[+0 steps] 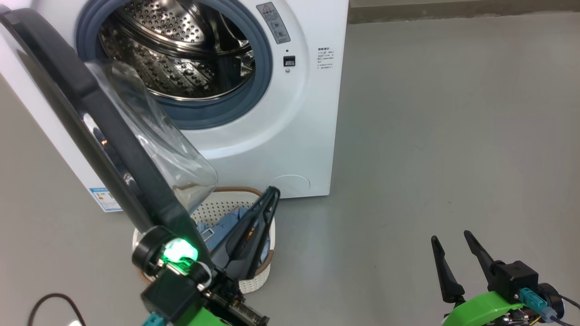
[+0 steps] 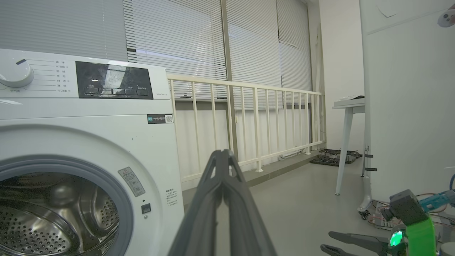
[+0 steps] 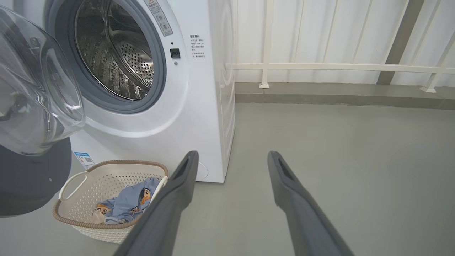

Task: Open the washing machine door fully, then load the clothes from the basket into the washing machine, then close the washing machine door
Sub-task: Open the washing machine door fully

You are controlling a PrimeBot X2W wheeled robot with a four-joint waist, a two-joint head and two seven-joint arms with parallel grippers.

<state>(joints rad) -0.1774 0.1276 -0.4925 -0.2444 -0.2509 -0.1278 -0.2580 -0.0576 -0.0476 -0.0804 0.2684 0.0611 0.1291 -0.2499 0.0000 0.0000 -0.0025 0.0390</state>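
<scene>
The washing machine stands with its drum exposed. The washing machine door is swung out to the left, its glass bowl bulging over the basket. The basket sits on the floor against the machine's front and holds the light blue clothes, also seen under the arm. My left gripper is shut with nothing in it, above the basket's right side, by the door's lower edge; its closed fingertips point past the machine. My right gripper stands open and empty, well right of the basket.
Bare grey floor stretches to the right of the machine. A white railing and blinds run behind it. A white table and a white partition stand far right. A dark cable lies at the lower left.
</scene>
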